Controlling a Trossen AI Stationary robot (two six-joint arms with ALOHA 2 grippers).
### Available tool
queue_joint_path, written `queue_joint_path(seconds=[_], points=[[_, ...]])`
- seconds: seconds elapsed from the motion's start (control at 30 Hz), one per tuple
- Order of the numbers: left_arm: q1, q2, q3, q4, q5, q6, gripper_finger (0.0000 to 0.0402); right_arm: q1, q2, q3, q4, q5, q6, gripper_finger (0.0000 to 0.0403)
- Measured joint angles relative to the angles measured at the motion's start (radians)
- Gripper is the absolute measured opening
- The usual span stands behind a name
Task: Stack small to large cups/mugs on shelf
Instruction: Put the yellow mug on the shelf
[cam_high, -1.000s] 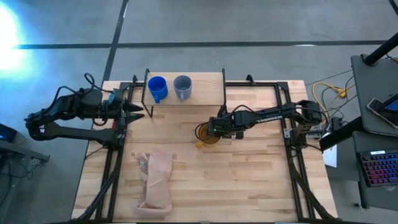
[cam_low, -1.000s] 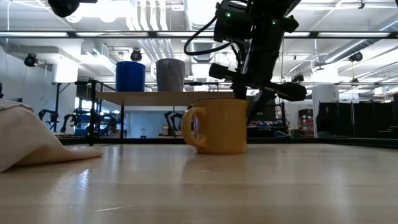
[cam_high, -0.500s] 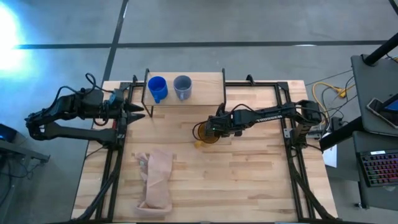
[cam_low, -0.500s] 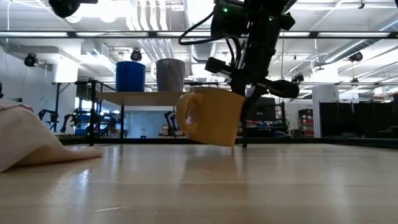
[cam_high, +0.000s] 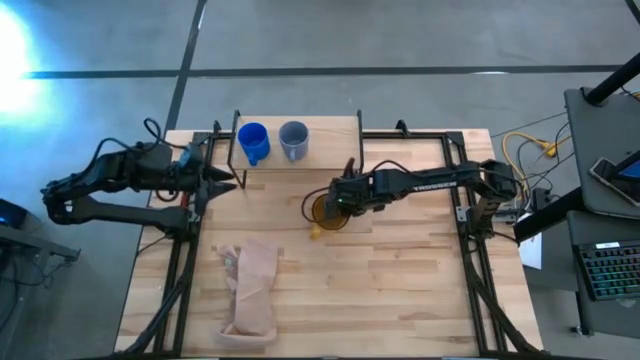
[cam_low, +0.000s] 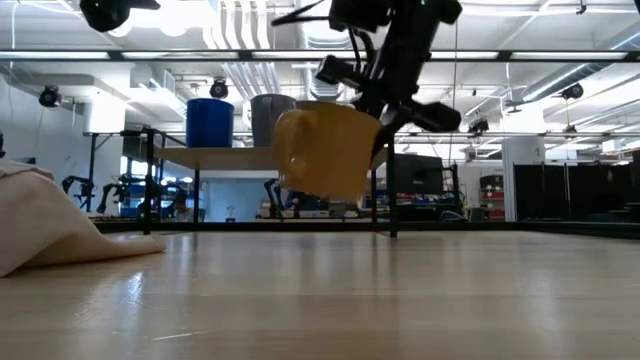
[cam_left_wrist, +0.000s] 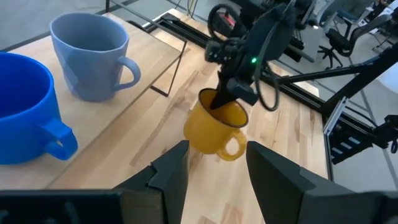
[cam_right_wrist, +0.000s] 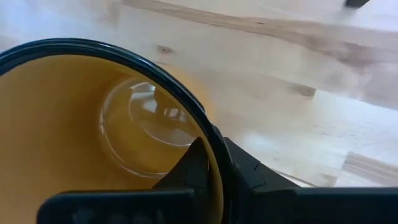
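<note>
High view: right gripper (cam_high: 341, 201) near the middle of the table (cam_high: 400, 290), pinched on the rim of the yellow mug (cam_high: 328, 212), one finger inside the cup and one outside. Mug lifted clear off the wood and tipped, seen plainly in the low view, with its handle on the side away from the gripper. From the mug, shelf (cam_high: 330, 150) up at 11 o'clock, close by. On the shelf, grey mug (cam_high: 293, 139) and just beside it, at 9 o'clock from it, blue mug (cam_high: 252, 142), both standing upright. Bare board at 3 o'clock from the grey mug. Tan bag (cam_high: 253, 288) lying flat at 7 o'clock from the yellow mug, well apart. Left gripper (cam_high: 222, 180) waiting at the table's left edge, just by the shelf's left leg, fingers spread apart and holding nothing.
</note>
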Motion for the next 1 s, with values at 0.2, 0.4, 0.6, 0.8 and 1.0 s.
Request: queue_joint_path(seconds=[0.2, 0.4, 0.6, 0.8, 1.0], points=[[0.000, 0.024, 0.000, 0.004, 0.000, 0.000, 0.0146, 0.001, 0.000, 0.106, -0.154, 0.016, -0.075, 0.0016], [0.000, 0.047, 0.000, 0.004, 0.000, 0.000, 0.0146, 0.000, 0.000, 0.179, -0.256, 0.036, -0.100, 0.0016], [0.000, 0.038, 0.008, 0.075, 0.016, -0.001, 0.0146, -0.001, 0.000, 0.239, -0.293, 0.035, -0.123, 0.0016], [0.000, 0.013, 0.008, 0.113, 0.017, -0.001, 0.0146, -0.014, -0.002, 0.310, -0.329, 0.035, -0.148, 0.0020], [0.000, -0.005, 0.008, 0.114, 0.017, -0.001, 0.0146, -0.032, -0.002, 0.362, -0.380, 0.045, -0.180, 0.0020]])
